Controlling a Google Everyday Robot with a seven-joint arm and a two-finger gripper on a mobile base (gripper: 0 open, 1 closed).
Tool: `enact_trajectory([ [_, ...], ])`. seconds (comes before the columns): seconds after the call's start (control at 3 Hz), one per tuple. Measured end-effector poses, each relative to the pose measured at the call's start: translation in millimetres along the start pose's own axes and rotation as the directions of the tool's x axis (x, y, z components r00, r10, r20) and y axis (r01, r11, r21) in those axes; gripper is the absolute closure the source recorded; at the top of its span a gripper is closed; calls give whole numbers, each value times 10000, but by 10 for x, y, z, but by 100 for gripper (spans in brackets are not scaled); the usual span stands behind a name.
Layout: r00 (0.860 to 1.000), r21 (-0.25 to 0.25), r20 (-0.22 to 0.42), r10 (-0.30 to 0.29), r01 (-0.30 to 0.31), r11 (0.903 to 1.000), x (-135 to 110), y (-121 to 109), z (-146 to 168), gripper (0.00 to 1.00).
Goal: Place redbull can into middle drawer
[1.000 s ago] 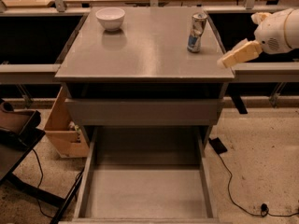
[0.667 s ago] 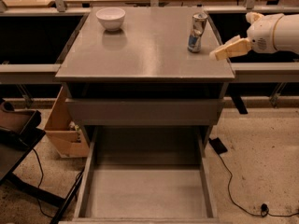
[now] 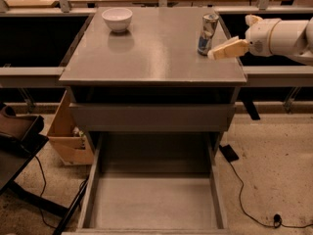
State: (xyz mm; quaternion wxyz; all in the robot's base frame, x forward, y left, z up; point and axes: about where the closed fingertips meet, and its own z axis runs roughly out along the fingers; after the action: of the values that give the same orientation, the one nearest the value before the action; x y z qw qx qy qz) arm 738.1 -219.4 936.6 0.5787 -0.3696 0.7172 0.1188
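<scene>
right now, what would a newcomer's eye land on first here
The open drawer pulled far out at the bottom catches the eye first. Next comes the can, standing upright near the right edge of the cabinet top, with the white arm's tool hovering just to its right. A white bowl sits at the far left corner.

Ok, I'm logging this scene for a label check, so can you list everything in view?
Slim silver-and-blue drink can: one, upright, right rear of cabinet top.
Round white bowl: one, left rear of top.
Grey metal cabinet top: one, centre.
Plain grey drawer front: one, shut, below the top.
Wide shallow grey metal drawer: one, pulled open, bottom.
Brown cardboard box: one, floor, left of cabinet.
Black cable: one, floor, right.
Tan hand on white arm: one, at right, beside the can's base.
</scene>
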Motion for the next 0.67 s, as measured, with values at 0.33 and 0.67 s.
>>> enact_trajectory([
  [0.33,9959,-215,769,472,-457,9987,-44,-15,452,0],
  [0.67,9822,-366,1600,987,-940,9949,-62,-121,832,0],
])
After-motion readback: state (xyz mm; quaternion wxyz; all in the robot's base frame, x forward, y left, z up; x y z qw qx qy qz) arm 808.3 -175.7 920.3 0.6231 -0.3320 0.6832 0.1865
